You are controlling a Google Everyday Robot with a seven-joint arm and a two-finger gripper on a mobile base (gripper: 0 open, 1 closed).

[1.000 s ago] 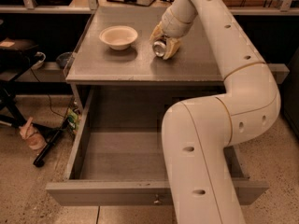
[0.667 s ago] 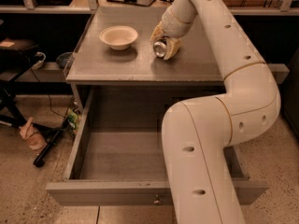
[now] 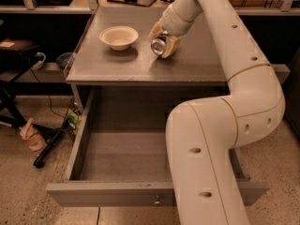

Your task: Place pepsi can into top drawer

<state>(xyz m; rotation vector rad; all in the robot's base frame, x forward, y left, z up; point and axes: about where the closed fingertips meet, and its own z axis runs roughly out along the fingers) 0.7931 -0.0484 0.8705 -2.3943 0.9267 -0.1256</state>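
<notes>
gripper (image 3: 163,40) sits at the back-right part of the cabinet top (image 3: 117,64), at the end of my arm (image 3: 220,139), which loops up from the bottom of the view, bends right, then reaches back over the surface. its two pale fingers (image 3: 172,45) are pinched on the pepsi can (image 3: 159,45), one on the upper left of the can and one on the lower right, so the can is right between them. can is tipped on its side w/ a silver end facing the camera; can't tell if it touches the top or hangs just above it.

top drawer (image 3: 122,158) is pulled fully out below the cabinet top, well apart from the can and nearer the camera. my arm covers its right part. front panel faces the camera w/ a small round knob (image 3: 157,200) at mid-width.

white bowl (image 3: 119,36) stands upright on the top, just left of the gripper and apart from the can.
</notes>
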